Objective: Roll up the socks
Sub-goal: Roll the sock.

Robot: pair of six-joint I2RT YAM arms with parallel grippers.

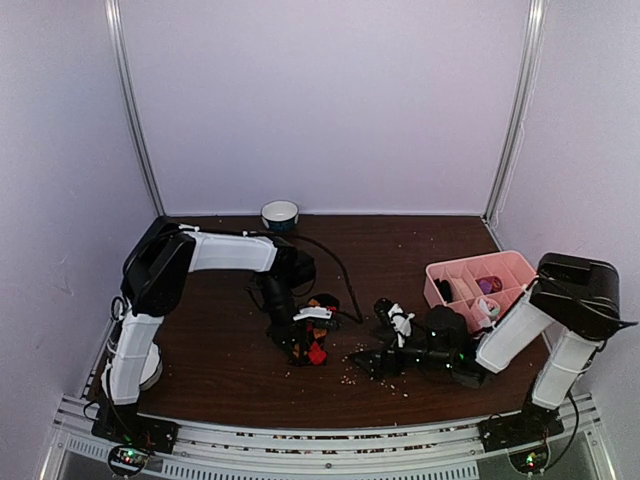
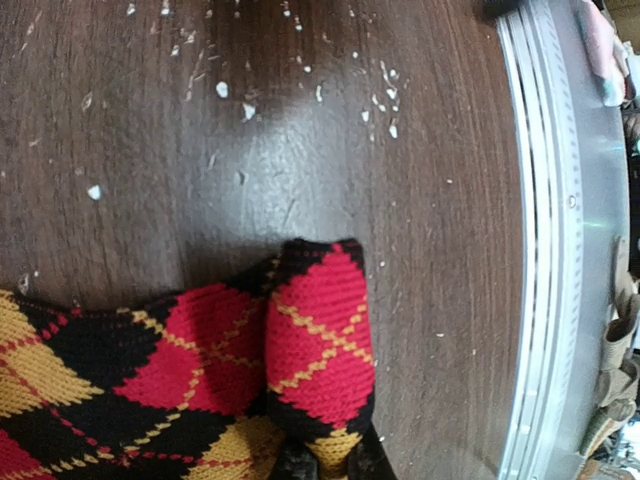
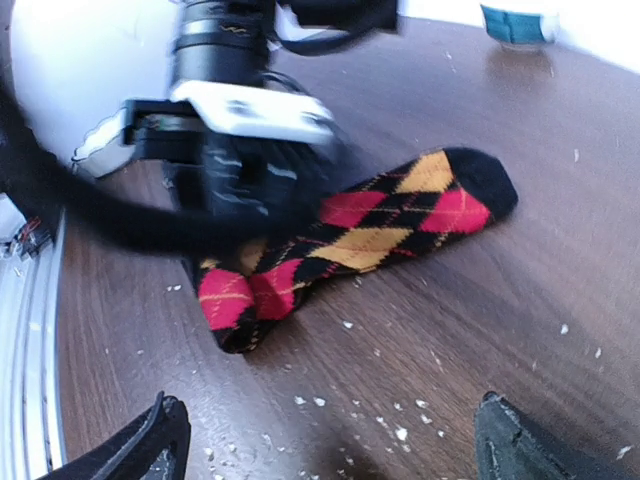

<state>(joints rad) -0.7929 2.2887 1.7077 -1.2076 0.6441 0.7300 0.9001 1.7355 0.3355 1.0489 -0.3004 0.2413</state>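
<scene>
One sock in play: the argyle sock (image 3: 380, 235) lies on the desk (image 3: 560, 150) between the arms, with only one end folded over, so I'd say rolling has barely started. The left gripper (image 3: 255, 200) sits on that end; its jaws pinch fabric. The right gripper (image 3: 330, 445) has its jaws spread and empty, near the sock. I can't see a striped sock. Most of the job is left.

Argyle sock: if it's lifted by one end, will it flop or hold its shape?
Probably flops: the sock is soft knit, and one end is already folded over. Likely light, since it lies thin and flat. Its textured knit shouldn't slip easily.
</scene>
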